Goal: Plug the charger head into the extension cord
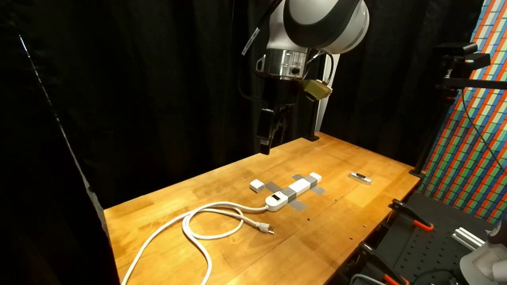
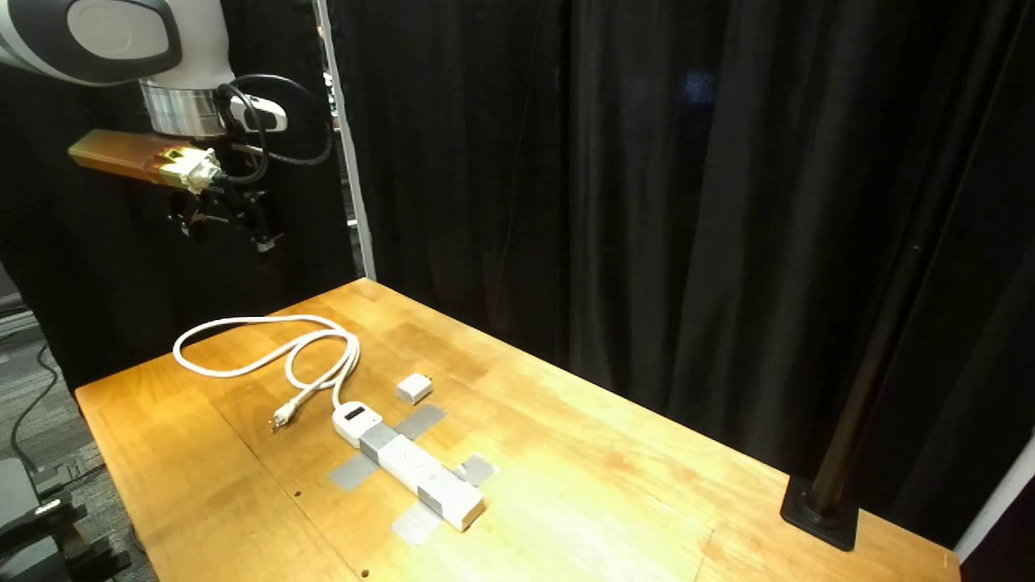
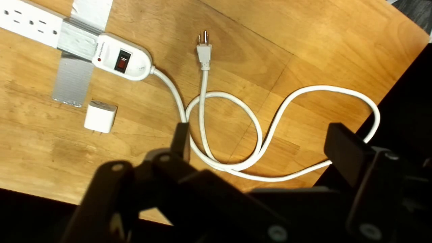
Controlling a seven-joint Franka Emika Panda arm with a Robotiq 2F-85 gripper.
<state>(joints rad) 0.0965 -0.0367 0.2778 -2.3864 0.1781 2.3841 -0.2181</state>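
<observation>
while the jaws stand spread wide in the wrist view, nothing gripped, the gripper hangs over the looping cable and not over the target. charger head is left of both fingers, outside the gap, so next move is probably a shift left, then down. head is squat, no clear long axis; prongs lie flat and point to the near side. jaws close left-right, roughly across the head with slight skew, so only a small wrist turn seems needed. extension cord lies far and left, sockets facing up, so the head likely needs tipping prongs-down before insertion.

in an exterior view, charger head sits on the table, left of and a bit beyond extension cord's near end, tape just beside it. gripper hangs well above; one finger masks most of the other, so can't tell the gap from here.

in an exterior view, charger head lies to the right of and below the gripper, which is raised at the far left. extension cord runs far-left to near-right, just nearer than the head. fingers look parted there, dark, fine detail lost.
</observation>
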